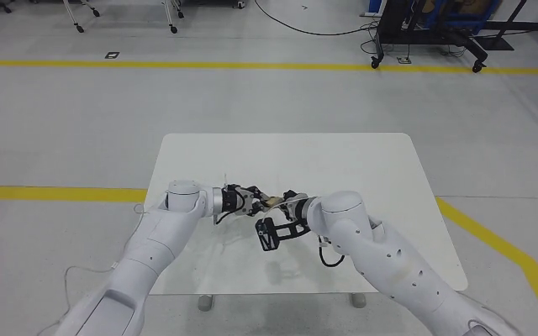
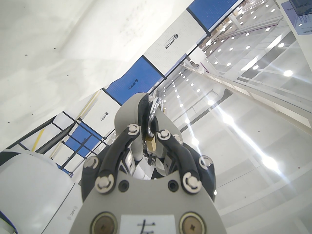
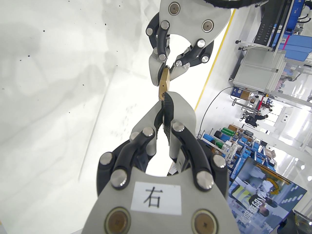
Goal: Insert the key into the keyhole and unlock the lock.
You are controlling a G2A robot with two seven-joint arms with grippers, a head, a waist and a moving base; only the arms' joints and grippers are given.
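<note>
Lock: we see the brass lock held in the air above the surface, between the two grippers.
Shackle: the steel shackle sits between the left gripper's pads; one leg enters the body, the other is hidden, so we cannot tell whether it has sprung.
Left gripper: the left gripper is clamped tight on the lock's upper end, with the lock's bottom face turned toward the other arm.
Key: we cannot see the key itself; we judge it is pinched inside the right gripper, at the keyhole face.
Right gripper: the right gripper has its fingers pressed together, tips touching the lock's bottom end and in line with its body.
Done: the lock is lifted and presented, and the two grippers have met.
Left: how deep the key sits is hidden; we judge that the turn and the shackle's release are not yet done.
</note>
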